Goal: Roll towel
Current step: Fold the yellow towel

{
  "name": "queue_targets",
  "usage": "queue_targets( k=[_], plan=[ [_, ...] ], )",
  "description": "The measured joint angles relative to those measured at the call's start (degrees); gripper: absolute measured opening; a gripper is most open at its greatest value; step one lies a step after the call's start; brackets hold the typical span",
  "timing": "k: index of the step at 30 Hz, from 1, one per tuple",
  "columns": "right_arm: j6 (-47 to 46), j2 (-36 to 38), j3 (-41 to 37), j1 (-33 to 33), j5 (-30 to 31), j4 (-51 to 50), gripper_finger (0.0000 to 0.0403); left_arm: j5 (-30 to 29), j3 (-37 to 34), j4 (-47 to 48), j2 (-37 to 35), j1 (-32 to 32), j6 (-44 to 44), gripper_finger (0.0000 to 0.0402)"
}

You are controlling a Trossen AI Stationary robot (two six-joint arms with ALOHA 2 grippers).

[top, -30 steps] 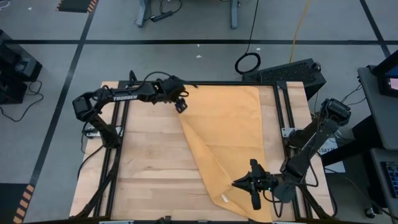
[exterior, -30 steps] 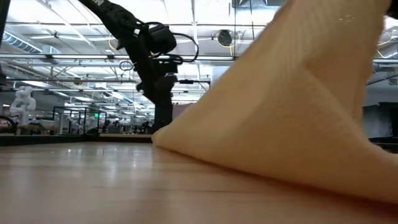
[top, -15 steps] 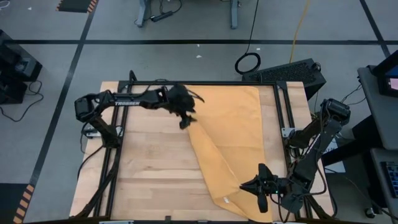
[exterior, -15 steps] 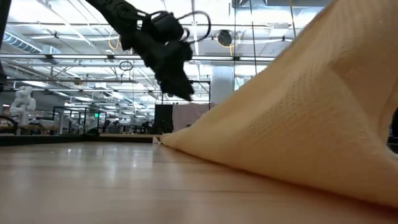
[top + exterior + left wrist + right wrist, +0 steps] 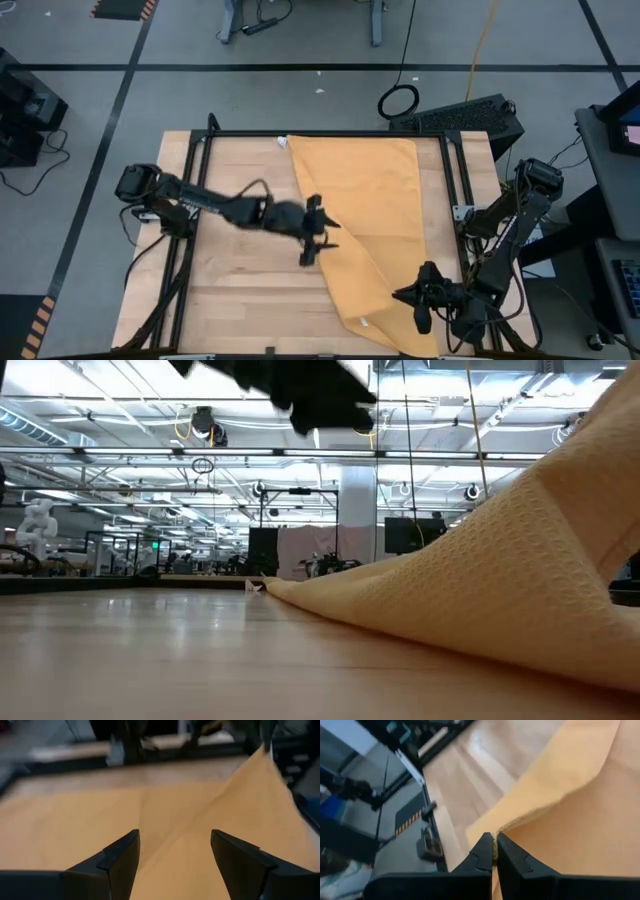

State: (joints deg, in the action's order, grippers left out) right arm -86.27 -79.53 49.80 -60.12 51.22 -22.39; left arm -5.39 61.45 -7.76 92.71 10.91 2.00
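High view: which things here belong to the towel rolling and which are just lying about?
Job:
- mustard-yellow rectangular cloth towel
- left end effector, open over its edge
- right end effector, shut on the towel

Lying about:
- black keyboard
- black cable coil

One towel [image 5: 370,220] — two arms, one claw apiece — one table [image 5: 240,290].

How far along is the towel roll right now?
Early. No roll has formed: the towel lies mostly flat on the right side of the table. In hand: the right claw is shut on the towel's edge near the front, holding it raised, and the left claw hovers open at its slanted edge. All the rolling is left.
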Motion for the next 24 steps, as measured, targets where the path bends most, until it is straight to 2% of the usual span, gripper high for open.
queue_targets(
  k=[3,11,14,18,22,24],
  plan=[
    [2.9,0.0,0.0,0.0,3.5,0.5,0.0000,-6.2,0.0,-5.5,0.0,5.8,-0.3,0.0248],
    [7.8,0.0,0.0,0.0,6.7,1.2,0.0006,-8.3,0.2,-16.0,2.2,14.5,-8.0,0.0248],
    [9.4,0.0,0.0,0.0,9.8,1.2,0.0007,-11.3,0.1,-23.1,6.2,15.3,-9.2,0.0248],
    [9.5,-0.6,0.0,0.0,16.0,2.1,0.0008,-18.9,0.8,-36.0,13.8,16.2,-9.1,0.0248],
    [8.9,-1.8,0.0,0.2,22.0,4.9,0.0008,-26.4,6.1,-43.1,21.8,18.2,-4.6,0.0248],
    [8.7,-2.3,0.0,0.5,22.5,6.0,0.0008,-31.3,9.8,-43.1,25.4,18.8,-1.8,0.0248]
  ],
)
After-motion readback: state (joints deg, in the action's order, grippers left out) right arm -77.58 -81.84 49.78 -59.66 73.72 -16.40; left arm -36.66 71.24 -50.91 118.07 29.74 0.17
